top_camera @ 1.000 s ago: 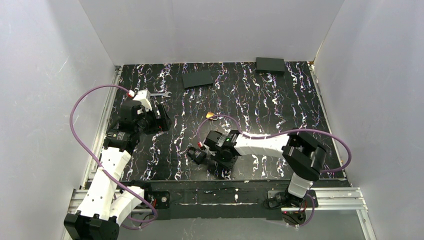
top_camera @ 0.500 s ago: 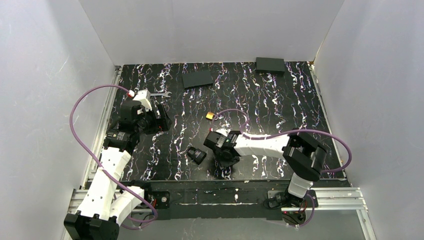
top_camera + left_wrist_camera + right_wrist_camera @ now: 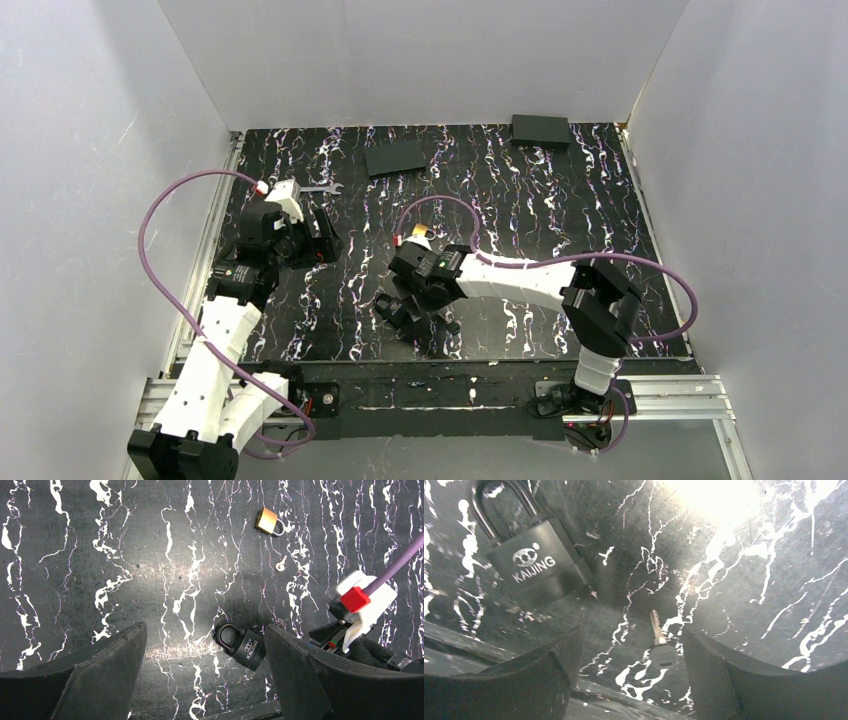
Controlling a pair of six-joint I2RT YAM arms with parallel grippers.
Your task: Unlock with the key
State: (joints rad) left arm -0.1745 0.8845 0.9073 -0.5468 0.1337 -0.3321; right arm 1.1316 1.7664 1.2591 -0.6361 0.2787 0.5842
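Observation:
The key (image 3: pixel 660 649), with a black head and a short silvery blade, lies flat on the dark marbled mat. It sits between the fingers of my right gripper (image 3: pixel 631 672), nearer the right finger, and nothing grips it. The jaws stand wide open. A black padlock (image 3: pixel 536 562) marked KAIJING lies just beyond the left finger with its shackle pointing away. In the left wrist view the same black padlock (image 3: pixel 241 647) rests beside the right wrist. My left gripper (image 3: pixel 205 677) hovers open and empty over the mat's left side.
A small brass padlock (image 3: pixel 268 521) lies farther out, with a tiny pale key-like piece (image 3: pixel 281 563) near it. A silver wrench (image 3: pixel 322 187) lies at the far left. Two flat black boxes (image 3: pixel 395 158) (image 3: pixel 540 131) sit at the back. The mat's near edge is just in front of the key.
My right gripper has opened wide and its wrist has swung left, beside the black padlock. The left arm has not moved.

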